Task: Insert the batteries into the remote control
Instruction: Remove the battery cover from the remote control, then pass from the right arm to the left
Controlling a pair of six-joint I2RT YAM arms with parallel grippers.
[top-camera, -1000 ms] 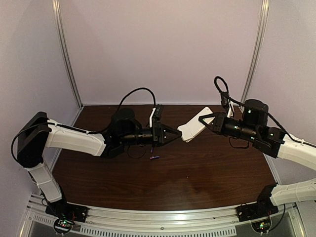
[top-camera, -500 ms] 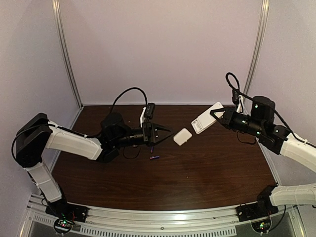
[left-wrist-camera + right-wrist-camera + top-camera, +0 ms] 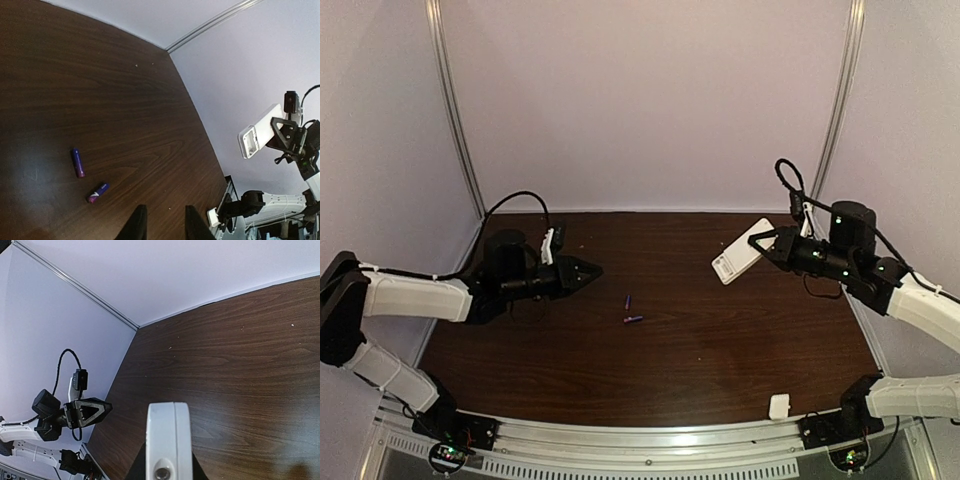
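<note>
Two purple-blue batteries [image 3: 627, 300] [image 3: 634, 319] lie loose on the brown table [image 3: 720, 350], near its middle; in the left wrist view the batteries [image 3: 77, 162] [image 3: 98, 192] sit ahead and left of my fingers. My left gripper [image 3: 588, 270] hovers left of them, its jaws a narrow gap apart with nothing between them [image 3: 165, 227]. At the right, held off the table, the white remote control [image 3: 737, 256] is tilted in the air, my right gripper [image 3: 756, 248] shut on it. Its open end [image 3: 250, 142] faces left. In the right wrist view the remote control [image 3: 168, 435] shows edge-on.
A small white square cover piece [image 3: 779, 406] lies at the table's front edge near the right arm's base, also seen as the cover piece [image 3: 213, 218] from the left wrist. Pale walls with metal rails close the back and both sides.
My left arm has pulled back to the left, away from the remote. The white cover piece, in the air between the grippers half a second ago, now lies at the front right edge.
</note>
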